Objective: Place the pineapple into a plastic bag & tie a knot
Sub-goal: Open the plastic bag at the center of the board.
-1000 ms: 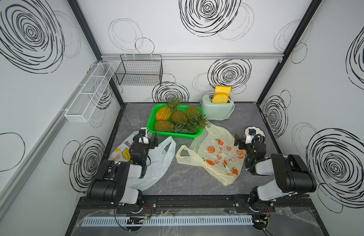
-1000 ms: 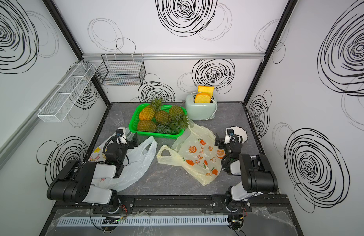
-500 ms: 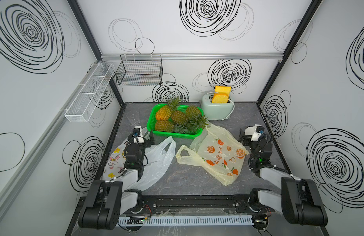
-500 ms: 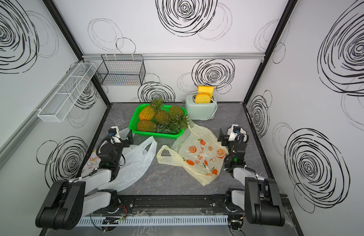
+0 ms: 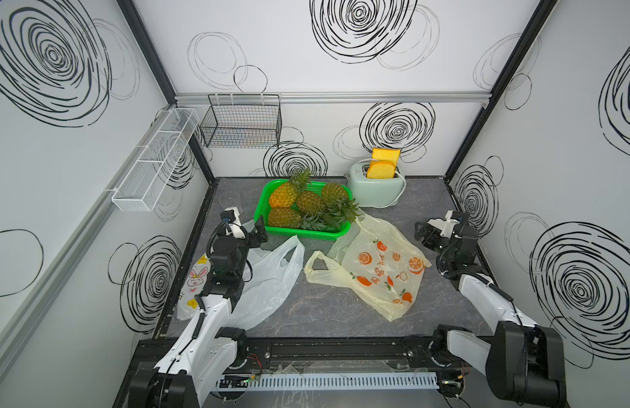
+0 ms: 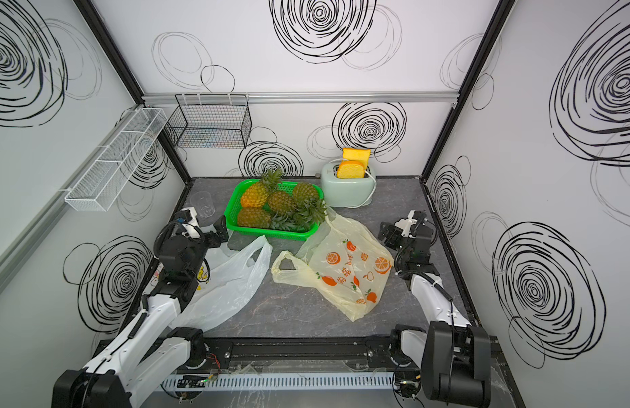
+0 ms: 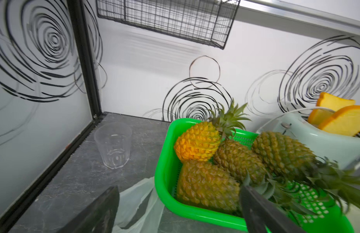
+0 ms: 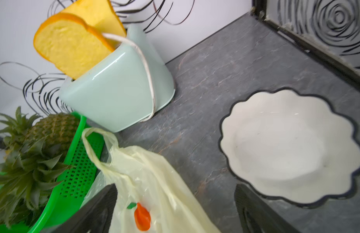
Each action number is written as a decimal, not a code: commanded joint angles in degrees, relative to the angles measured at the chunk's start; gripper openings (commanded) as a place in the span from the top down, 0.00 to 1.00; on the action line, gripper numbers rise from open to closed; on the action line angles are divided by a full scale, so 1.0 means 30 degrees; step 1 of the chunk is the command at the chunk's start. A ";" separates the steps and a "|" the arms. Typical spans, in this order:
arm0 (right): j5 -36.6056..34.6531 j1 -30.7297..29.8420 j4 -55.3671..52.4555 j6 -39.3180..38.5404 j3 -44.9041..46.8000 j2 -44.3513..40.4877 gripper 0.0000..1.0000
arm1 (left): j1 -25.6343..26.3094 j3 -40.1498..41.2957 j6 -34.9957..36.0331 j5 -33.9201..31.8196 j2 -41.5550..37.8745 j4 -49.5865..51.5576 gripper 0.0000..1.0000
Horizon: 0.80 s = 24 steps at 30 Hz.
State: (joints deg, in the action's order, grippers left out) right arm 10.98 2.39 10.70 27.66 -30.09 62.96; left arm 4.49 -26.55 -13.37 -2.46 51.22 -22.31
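Observation:
Several pineapples [image 5: 308,205] [image 6: 271,203] lie in a green basket [image 5: 299,234] at the back middle. A pale yellow plastic bag [image 5: 377,268] [image 6: 345,268] with orange prints lies flat in front of it, handles toward the left. A white translucent bag [image 5: 271,279] lies to its left. My left gripper [image 5: 252,236] [image 7: 179,193] hangs open at the basket's near left corner, with the nearest pineapple [image 7: 205,187] just beyond its fingers. My right gripper [image 5: 424,235] [image 8: 175,191] is open above the yellow bag's [image 8: 154,181] right edge, holding nothing.
A mint toaster [image 5: 375,190] with bread slices stands behind the basket on the right. A clear cup [image 7: 114,145] sits at the back left. A white scalloped plate [image 8: 286,141] lies by my right gripper. A bunny-print bag [image 5: 197,279] lies under my left arm.
Both arms have unfolded and reached away from the front rail. My left gripper has come up to the basket; my right gripper has moved back along the yellow bag's right side.

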 commanded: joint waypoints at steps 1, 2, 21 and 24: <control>-0.0468 -0.2431 -0.3266 0.0411 -0.1625 -0.0448 0.07 | 0.1426 -0.1510 -0.1484 0.1350 0.0121 0.3007 0.02; -0.0678 -0.3304 -0.4012 0.0270 -0.2063 -0.0270 0.09 | 0.1897 -0.1651 -0.1839 0.1697 0.0034 0.3296 0.03; -0.6716 -1.5383 -0.8332 0.5398 -0.7335 0.7166 0.23 | 0.7028 -0.1611 -0.5700 0.1174 -0.0611 0.7100 0.00; -0.7503 -1.5857 -0.8046 0.6970 -0.7872 0.8492 0.26 | 0.7028 -0.1592 -0.5838 0.1077 -0.0619 0.7361 0.01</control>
State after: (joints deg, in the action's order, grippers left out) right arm -7.51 -43.83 -12.88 40.58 -51.03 85.89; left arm 25.26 -30.28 -28.99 2.20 49.34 -1.02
